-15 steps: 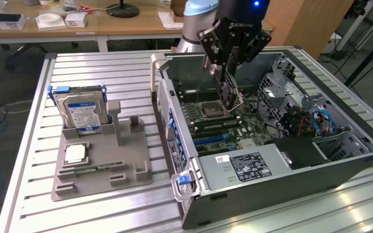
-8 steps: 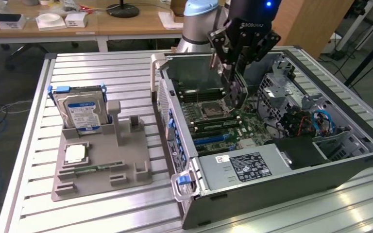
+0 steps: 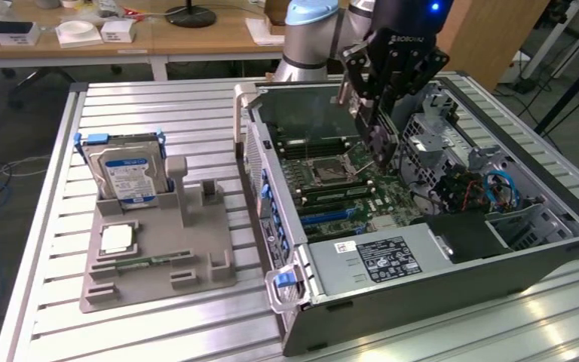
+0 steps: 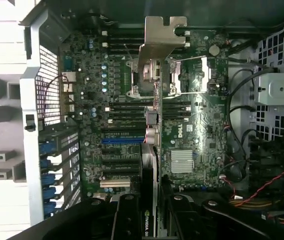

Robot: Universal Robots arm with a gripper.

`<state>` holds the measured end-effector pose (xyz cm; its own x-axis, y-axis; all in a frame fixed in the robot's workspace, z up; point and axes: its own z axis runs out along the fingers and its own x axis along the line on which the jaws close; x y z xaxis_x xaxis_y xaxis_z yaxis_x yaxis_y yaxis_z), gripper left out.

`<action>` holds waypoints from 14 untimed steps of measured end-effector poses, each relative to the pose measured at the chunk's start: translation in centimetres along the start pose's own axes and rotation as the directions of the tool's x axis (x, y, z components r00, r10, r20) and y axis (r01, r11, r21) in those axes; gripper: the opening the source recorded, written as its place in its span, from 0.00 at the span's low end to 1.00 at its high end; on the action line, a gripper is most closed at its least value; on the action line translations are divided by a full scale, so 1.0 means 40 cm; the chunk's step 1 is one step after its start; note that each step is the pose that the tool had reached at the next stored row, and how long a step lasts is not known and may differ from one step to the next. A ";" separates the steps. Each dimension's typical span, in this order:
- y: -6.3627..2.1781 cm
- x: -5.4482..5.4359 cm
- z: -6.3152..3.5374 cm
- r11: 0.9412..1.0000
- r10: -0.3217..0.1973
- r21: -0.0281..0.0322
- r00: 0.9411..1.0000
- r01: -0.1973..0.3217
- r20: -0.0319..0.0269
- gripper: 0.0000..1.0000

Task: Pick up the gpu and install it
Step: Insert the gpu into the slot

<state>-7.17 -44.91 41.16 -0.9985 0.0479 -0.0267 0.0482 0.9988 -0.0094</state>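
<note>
gpu in gripper — over open case

On your slatted metal table sits a grey plastic holder: a boxy silver hard drive with a blue label stands upright in it, a square silver chip lies flat. Beside it, an open dark computer case shows its green motherboard.

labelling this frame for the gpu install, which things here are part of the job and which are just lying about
Part of the job: gpu, held in the gripper above the motherboard of the open computer case.
Lying about: hard drive standing in the grey holder; memory stick lying on it.
</note>
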 end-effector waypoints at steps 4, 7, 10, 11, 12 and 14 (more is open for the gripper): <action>0.001 -0.022 0.001 1.000 -0.003 0.000 1.000 0.003 0.000 0.26; 0.002 -0.038 0.001 1.000 -0.005 0.000 1.000 0.005 0.000 0.26; 0.002 -0.049 0.001 1.000 -0.006 0.000 1.000 0.006 0.000 0.26; 0.002 -0.051 0.001 1.000 -0.006 0.000 1.000 0.006 0.000 0.26; 0.003 -0.053 0.001 1.000 -0.006 0.000 1.000 0.006 0.000 0.26; 0.003 -0.060 0.002 1.000 -0.007 0.000 1.000 0.007 0.000 0.26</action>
<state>-4.76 -44.91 41.15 -0.9988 0.0410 -0.0267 0.0412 0.9991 -0.0093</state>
